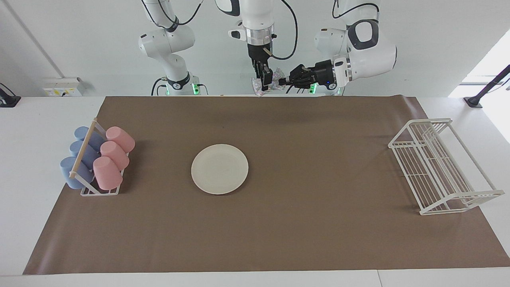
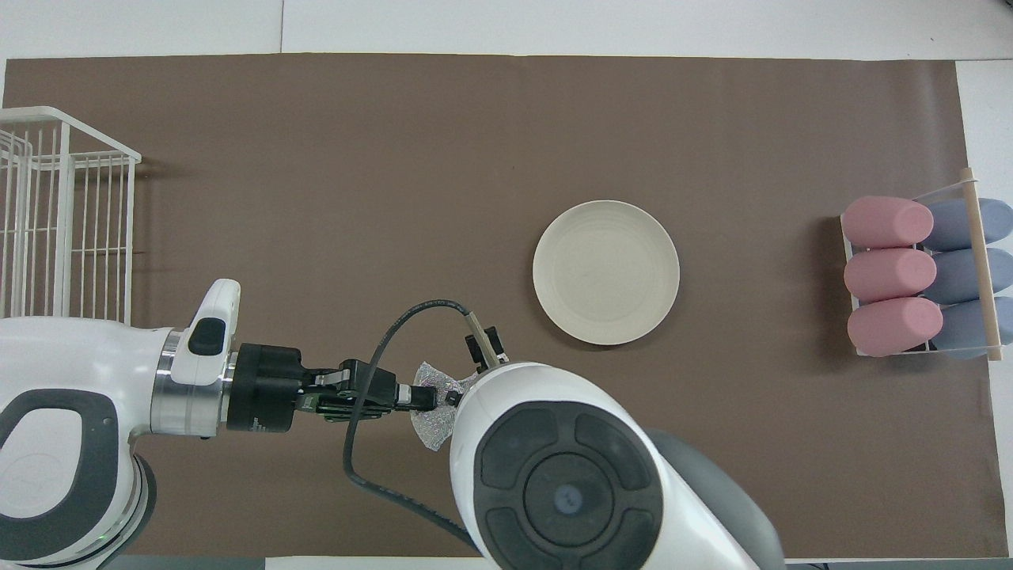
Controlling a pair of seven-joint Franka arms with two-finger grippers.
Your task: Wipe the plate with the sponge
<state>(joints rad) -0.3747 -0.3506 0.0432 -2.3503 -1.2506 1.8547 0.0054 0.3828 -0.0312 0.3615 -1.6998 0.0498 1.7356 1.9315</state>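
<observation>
Facing view, going from the left: the plate lies flat at the middle of the frame, a bit to the left. Up at the top middle, the right gripper hangs down, and the left gripper comes in from the side. The sponge sits between them. Both pinch it. I think it is being passed, so one should hold tight before the other lets go.

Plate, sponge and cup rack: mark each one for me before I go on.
Plate (image 1: pixel 219 169), facing view, middle of its flat face.
Sponge (image 2: pixel 431 427), overhead view, the lower flap showing beside the right arm's wrist.
Cup rack (image 1: pixel 84 148), facing view, the wooden bar across the cups.
</observation>
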